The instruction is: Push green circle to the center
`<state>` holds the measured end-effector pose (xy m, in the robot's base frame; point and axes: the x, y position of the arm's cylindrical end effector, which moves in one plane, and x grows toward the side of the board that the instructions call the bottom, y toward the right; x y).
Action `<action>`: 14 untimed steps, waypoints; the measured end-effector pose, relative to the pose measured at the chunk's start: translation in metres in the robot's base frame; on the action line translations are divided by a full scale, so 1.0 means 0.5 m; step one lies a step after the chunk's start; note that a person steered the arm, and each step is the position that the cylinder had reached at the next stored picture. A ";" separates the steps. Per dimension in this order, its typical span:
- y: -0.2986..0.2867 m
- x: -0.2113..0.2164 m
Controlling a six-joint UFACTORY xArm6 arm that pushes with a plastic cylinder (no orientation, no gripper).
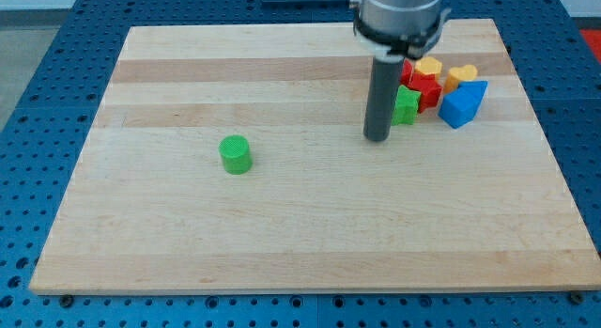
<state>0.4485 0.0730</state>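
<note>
The green circle (236, 154) is a short green cylinder standing alone on the wooden board (310, 234), left of the board's middle. My tip (377, 137) rests on the board right of the middle, far to the right of the green circle and slightly higher in the view. The rod rises from the tip to the arm's body at the view's top. The tip sits just left of a green block (407, 106) in a cluster and touches nothing that I can make out.
A cluster of blocks sits at the upper right: a red block (423, 86), a yellow block (428, 65), an orange block (460, 77) and a blue block (464, 104). The rod hides part of the green and red blocks.
</note>
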 end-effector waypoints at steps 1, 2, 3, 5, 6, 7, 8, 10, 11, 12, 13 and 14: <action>-0.062 0.081; -0.166 0.108; -0.275 0.124; -0.395 0.104; -0.384 0.065; -0.348 0.019; -0.323 -0.028; -0.330 -0.075; -0.330 -0.056; -0.334 -0.004; -0.319 -0.012; -0.300 -0.045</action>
<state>0.4260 -0.0769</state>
